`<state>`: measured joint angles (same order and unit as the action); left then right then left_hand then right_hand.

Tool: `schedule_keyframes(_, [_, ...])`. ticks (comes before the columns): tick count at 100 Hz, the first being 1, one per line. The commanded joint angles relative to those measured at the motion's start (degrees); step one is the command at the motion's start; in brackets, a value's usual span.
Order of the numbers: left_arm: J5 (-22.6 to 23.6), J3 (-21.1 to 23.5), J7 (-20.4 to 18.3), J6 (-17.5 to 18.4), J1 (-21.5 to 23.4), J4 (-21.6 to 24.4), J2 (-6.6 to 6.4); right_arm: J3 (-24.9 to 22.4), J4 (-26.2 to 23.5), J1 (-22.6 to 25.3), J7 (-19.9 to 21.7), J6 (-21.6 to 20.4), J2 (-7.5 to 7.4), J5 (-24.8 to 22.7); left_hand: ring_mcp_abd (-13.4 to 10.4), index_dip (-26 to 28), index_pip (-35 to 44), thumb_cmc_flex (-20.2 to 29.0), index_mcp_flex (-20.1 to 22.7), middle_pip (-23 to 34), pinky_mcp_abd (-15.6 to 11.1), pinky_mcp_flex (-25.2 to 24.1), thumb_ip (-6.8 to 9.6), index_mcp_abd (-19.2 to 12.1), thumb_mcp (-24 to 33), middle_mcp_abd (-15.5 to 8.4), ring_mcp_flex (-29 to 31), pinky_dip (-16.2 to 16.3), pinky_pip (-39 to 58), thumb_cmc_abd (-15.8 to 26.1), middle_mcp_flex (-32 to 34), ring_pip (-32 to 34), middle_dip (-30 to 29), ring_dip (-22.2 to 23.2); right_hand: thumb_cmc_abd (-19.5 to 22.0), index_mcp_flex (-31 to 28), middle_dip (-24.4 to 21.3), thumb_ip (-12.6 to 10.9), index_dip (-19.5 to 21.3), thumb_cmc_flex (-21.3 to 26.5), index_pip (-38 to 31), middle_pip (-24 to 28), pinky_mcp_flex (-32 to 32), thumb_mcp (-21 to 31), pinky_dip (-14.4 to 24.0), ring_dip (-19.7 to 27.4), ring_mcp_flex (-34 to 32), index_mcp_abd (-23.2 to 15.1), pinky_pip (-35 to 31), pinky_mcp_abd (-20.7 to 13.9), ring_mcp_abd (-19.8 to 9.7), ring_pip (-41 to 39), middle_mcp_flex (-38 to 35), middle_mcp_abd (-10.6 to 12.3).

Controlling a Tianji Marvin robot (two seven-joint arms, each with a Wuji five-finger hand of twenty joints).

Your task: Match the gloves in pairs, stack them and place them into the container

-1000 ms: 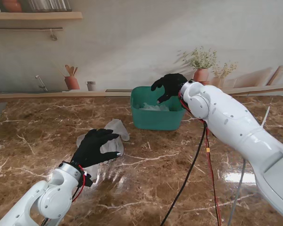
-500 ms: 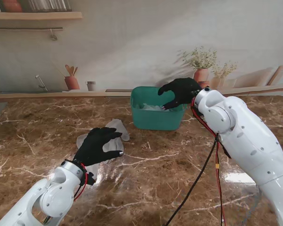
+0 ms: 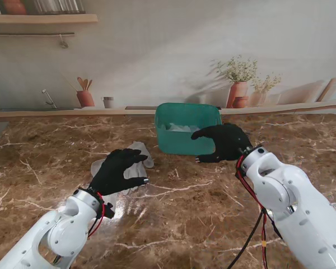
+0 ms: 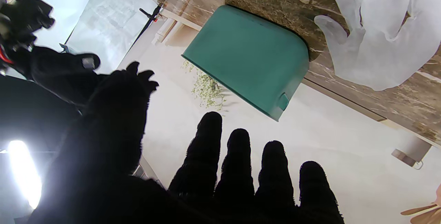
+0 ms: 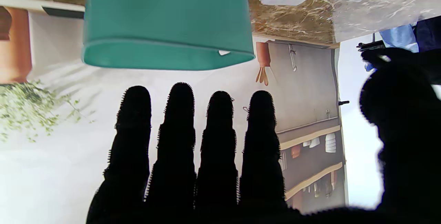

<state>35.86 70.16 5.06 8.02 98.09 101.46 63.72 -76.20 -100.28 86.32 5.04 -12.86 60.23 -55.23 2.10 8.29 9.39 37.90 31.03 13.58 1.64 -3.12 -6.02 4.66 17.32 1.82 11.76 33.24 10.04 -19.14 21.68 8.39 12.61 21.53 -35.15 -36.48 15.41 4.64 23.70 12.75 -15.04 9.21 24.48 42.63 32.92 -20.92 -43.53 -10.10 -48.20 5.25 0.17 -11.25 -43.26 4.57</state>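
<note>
Translucent white gloves lie piled on the marble table, left of the teal container; fingers point toward me. More white material inside the container. Left hand hovers over the pile, fingers spread, holding nothing. Right hand open, empty, just before the container's front wall.

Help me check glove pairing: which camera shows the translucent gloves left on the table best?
The left wrist view: the translucent gloves fill a corner close up, fingers distinct. The stand view shows them small and partly hidden under the left hand. The right wrist view catches only an edge of them beside the green container.
</note>
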Motion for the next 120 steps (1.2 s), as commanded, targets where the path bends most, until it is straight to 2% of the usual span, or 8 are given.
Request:
schedule_keyframes(1, [-0.15, -0.38, 0.19, 0.40, -0.21, -0.05, 0.10, -0.76, -0.77, 4.59, -0.32, 0.85, 0.11, -0.04, -2.86, 0.06, -0.26, 0.88, 0.10, -0.99, -1.89, 0.55, 1.75, -1.20, -1.63, -1.84, -0.92, 0.52, 1.03, 0.94, -0.78, -1.66, -0.61, -0.82, -0.54, 1.41, -0.74, -1.79, 0.09, -2.21, 0.92, -1.32, -0.86, 0.97, -1.04, 1.18, 1.63, 0.93, 1.79, -0.27, -0.17, 0.62, 1.16, -0.40])
schedule_keyframes(34, [-1.88, -1.86, -0.48, 1.01, -1.86, -1.37, 0.16, -3.76, -3.49, 16.46, -5.87, 4.15, 1.09, 1.43, -2.41, -0.08, -0.54, 0.65, -0.21, -0.81, -1.03, 1.39, 1.80, -1.31, -2.18, -2.02, -0.76, -3.28, 7.35, 1.13, -0.99, -1.04, -0.50, -1.30, -0.38, 2.12, -0.78, -1.72, 0.03, -2.17, 1.46, -1.79, -2.15, 0.98, -1.46, 1.53, 3.13, 1.70, 3.18, -0.57, 0.08, 1.37, 2.06, -0.69])
schedule_keyframes(68, [-2.95, -1.79, -1.55, 0.85, -2.80, -2.72, 0.08, -4.67, -4.46, 20.04, -8.24, 3.60, 1.42, 1.62, -1.77, 0.00, -0.32, 0.95, -0.06, -0.89, 0.12, 0.68, 1.93, -1.50, -2.95, -1.67, 0.24, -5.32, 11.49, 1.44, 0.03, -0.63, -0.59, -1.29, -0.45, 1.93, -0.87, -1.75, 0.16, -1.90, 1.53, -1.87, -1.96, 1.03, -2.57, 2.71, 3.09, 1.71, 4.65, -1.51, -0.75, 1.95, 2.05, -0.90])
schedule_keyframes(88, [-2.34, 0.39, -8.09, 0.84, -5.09, -3.26, -1.18, -4.22, -3.62, 19.77, -8.06, 3.81, 1.41, 2.12, -1.43, 0.45, 0.69, 2.69, 1.54, -0.57, 0.11, 0.52, 2.02, -2.37, -1.29, -1.35, 1.22, -5.39, 11.69, -0.35, 1.65, -0.38, -0.45, -1.02, -0.65, 1.63, -0.84, -1.73, 0.28, -1.56, 1.35, -1.75, -1.98, 0.99, -2.61, 2.75, 3.05, 1.64, 4.43, -1.34, -0.82, 1.73, 1.91, -0.86])
schedule_keyframes(90, [-2.24, 0.73, -9.00, 0.84, -5.25, -3.09, -1.36, -4.20, -3.49, 19.72, -8.02, 3.87, 1.40, 2.16, -1.44, 1.12, 1.69, 1.09, 1.40, -0.60, 0.09, 0.48, 1.43, -2.82, 2.56, -1.37, 1.26, -5.38, 11.71, -1.42, 1.74, -0.53, -0.30, -0.83, -0.68, 1.62, -0.85, -1.73, 0.29, -1.49, 1.33, -1.78, -1.99, 0.98, -2.62, 2.75, 3.05, 1.66, 4.42, -1.33, -0.83, 1.72, 1.97, -0.89])
schedule_keyframes(98, [-1.43, 1.57, -12.15, 0.86, -6.39, -3.17, -2.02, -4.11, -2.91, 19.49, -8.00, 4.17, 1.39, 2.18, -1.59, 1.34, 2.15, 1.13, 2.29, -0.52, -0.11, 0.38, 1.26, -3.58, 4.97, -1.44, 1.32, -5.43, 11.53, -2.95, 1.92, -0.50, -0.24, -0.76, -0.72, 1.51, -0.84, -1.72, 0.34, -1.37, 1.26, -1.75, -2.07, 0.94, -2.64, 2.78, 3.09, 1.74, 4.39, -1.25, -0.79, 1.70, 1.94, -0.84])
schedule_keyframes(101, [-1.12, 1.78, -13.33, 0.95, -6.93, -3.39, -2.27, -4.05, -2.67, 19.40, -8.10, 4.35, 1.41, 2.21, -1.61, 1.56, 2.52, -0.57, 2.48, -0.42, -0.20, 0.46, 0.70, -4.16, 9.34, -1.44, 1.33, -5.28, 11.10, -4.20, 1.91, -0.40, -0.22, -0.77, -0.72, 1.49, -0.85, -1.72, 0.35, -1.32, 1.24, -1.75, -2.08, 0.93, -2.65, 2.78, 3.12, 1.68, 4.38, -1.23, -0.77, 1.70, 1.96, -0.85])
schedule_keyframes(120, [0.19, 2.25, -19.94, 1.36, -10.26, -5.65, -3.63, -3.54, -1.15, 18.81, -8.53, 5.01, 1.48, 2.85, -2.00, 2.70, 4.64, -0.83, 3.42, 0.06, -0.47, 0.27, -0.07, -6.44, 15.92, -1.63, 1.27, -4.52, 10.50, -6.49, 2.02, -0.23, 0.06, -0.66, -0.68, 1.30, -0.81, -1.71, 0.45, -1.04, 1.09, -1.67, -2.10, 0.82, -2.67, 2.75, 3.05, 1.67, 4.26, -1.18, -0.60, 1.57, 1.85, -0.85])
